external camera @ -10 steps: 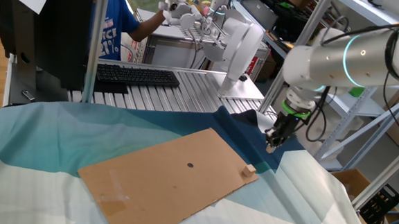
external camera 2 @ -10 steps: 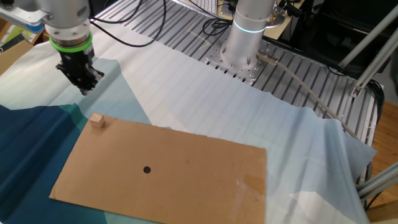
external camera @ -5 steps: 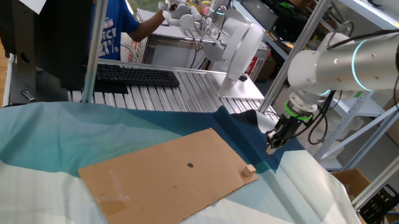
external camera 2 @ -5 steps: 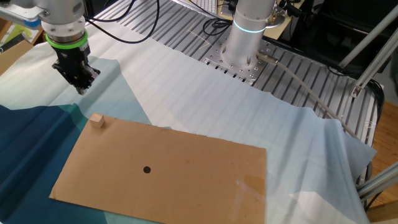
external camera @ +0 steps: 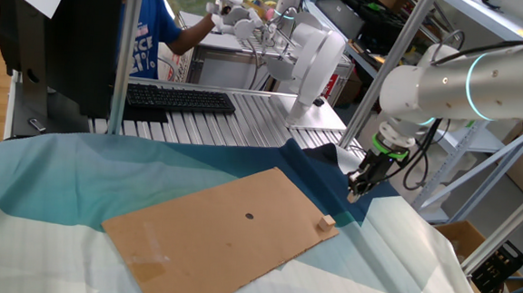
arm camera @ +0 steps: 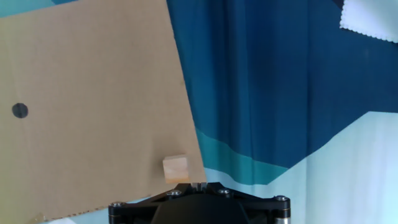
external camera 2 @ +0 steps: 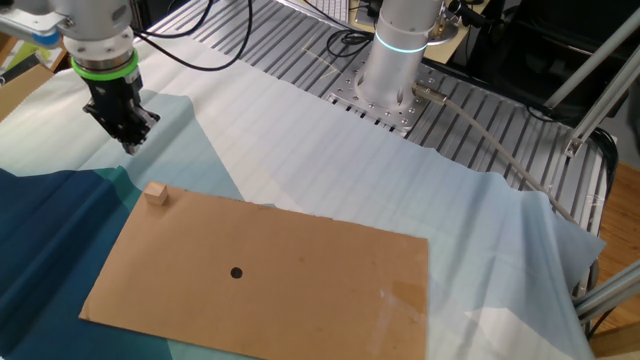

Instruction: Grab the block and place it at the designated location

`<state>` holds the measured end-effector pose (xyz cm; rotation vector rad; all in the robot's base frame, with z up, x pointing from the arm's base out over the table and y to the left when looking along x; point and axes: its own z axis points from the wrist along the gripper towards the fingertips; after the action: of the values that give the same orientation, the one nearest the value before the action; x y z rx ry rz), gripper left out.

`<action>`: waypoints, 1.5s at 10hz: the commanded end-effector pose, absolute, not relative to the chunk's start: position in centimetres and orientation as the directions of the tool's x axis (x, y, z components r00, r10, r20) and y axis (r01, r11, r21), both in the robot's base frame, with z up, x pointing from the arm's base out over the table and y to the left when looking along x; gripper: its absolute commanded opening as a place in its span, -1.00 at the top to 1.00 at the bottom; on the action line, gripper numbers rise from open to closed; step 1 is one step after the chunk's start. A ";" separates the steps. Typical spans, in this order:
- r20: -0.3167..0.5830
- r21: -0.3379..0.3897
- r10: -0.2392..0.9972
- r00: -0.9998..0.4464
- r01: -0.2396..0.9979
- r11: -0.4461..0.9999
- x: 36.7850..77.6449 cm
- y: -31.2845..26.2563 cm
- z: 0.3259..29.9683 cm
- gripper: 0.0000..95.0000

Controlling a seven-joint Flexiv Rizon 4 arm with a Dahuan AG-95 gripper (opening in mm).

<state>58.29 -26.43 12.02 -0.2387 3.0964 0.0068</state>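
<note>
Since a second ago the gripper (external camera 2: 127, 141) sits slightly farther left and farther from the block (external camera 2: 154, 193) in the other fixed view. In one fixed view the arm (external camera: 438, 80) above it leans farther right, its elbow slightly lower.

bright even indoor light, soft shadows, sharp focus
</note>
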 end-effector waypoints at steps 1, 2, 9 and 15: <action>-0.040 0.008 -0.177 -0.983 -0.178 0.984 58.4 -26.0 12.0 1.00; -0.046 0.005 -0.190 -0.981 -0.191 0.982 58.5 -25.8 11.8 1.00; -0.081 -0.002 -0.175 -0.981 -0.176 0.984 58.6 -24.7 7.8 1.00; -0.066 0.021 -0.179 -0.982 -0.180 0.983 58.5 -24.6 7.3 1.00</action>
<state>58.55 -24.63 7.32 -0.2826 3.0659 0.0487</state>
